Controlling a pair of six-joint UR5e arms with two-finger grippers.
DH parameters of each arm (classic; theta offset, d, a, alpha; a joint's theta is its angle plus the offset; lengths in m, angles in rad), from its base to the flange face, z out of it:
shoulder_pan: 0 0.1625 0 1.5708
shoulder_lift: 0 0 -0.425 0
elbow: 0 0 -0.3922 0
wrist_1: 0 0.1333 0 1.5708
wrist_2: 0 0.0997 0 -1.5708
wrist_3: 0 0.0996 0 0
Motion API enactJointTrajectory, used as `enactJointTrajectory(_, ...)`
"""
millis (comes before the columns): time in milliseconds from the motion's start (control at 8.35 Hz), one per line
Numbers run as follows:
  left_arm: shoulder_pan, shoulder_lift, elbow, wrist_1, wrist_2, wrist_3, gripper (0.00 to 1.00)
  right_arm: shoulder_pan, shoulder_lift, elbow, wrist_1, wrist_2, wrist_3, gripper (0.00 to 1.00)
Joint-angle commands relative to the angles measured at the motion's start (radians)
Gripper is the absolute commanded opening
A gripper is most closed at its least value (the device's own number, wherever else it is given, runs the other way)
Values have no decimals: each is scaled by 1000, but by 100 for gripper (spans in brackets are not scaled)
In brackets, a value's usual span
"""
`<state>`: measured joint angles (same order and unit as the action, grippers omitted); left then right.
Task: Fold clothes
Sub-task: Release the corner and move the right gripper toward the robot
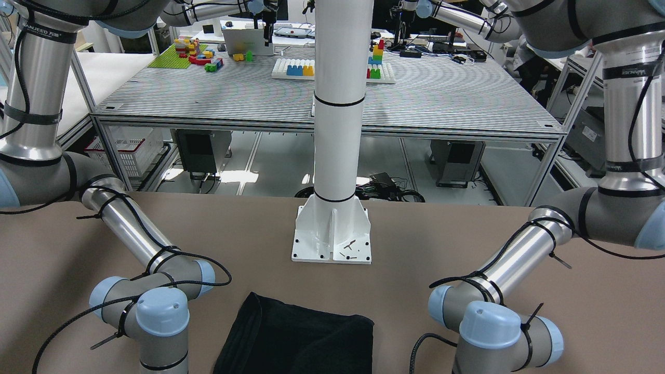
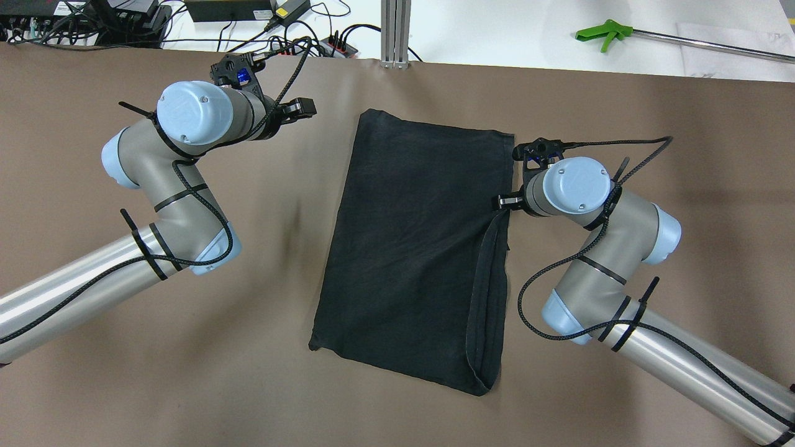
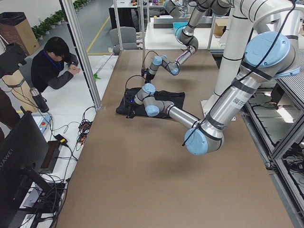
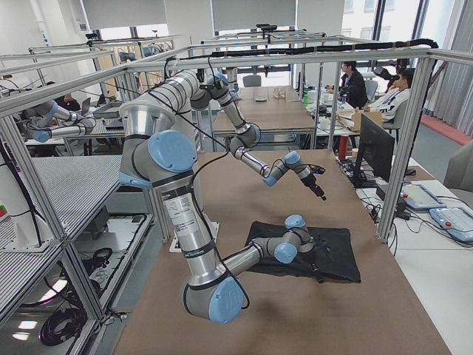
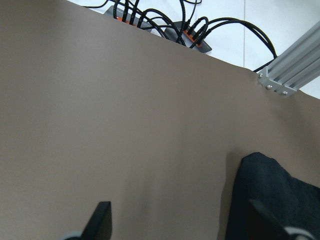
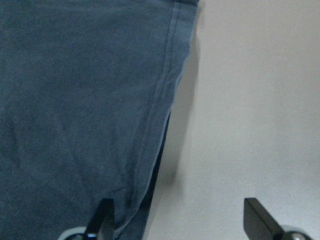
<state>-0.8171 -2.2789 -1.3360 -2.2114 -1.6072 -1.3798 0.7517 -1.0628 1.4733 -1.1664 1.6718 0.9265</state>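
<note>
A black cloth (image 2: 416,248) lies folded in a long rectangle on the brown table (image 2: 186,372), with a narrow strip turned over along its right edge. It also shows in the front view (image 1: 296,337). My left gripper (image 2: 304,108) is open and empty, above bare table just left of the cloth's far left corner (image 5: 270,185). My right gripper (image 2: 506,202) is open at the cloth's right edge. In the right wrist view its fingers (image 6: 105,217) straddle the hem (image 6: 160,115), one over the cloth and one over the table.
A power strip with cables (image 2: 335,46) and an aluminium post (image 2: 395,31) sit at the table's far edge. A green-handled grabber (image 2: 602,31) lies beyond it. The white pillar base (image 1: 332,234) stands on the robot's side. An operator (image 3: 54,61) sits by the table.
</note>
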Motion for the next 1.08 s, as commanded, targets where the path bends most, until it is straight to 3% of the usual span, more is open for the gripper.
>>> enactJointTrajectory(0, 7, 1, -2, -1, 6, -4, 95, 0, -26, 62, -6, 54, 6, 93)
enactJointTrajectory(359, 21, -1, -5, -1, 26, -21, 95, -6, -23, 61, -9, 46, 18, 93)
enactJointTrajectory(719, 21, -1, -9, -1, 26, -21, 95, -6, 84, -48, -9, 39, 87, 94)
enactJointTrajectory(958, 21, -1, -9, -1, 26, -22, 95, -6, 72, -53, -9, 39, 106, 94)
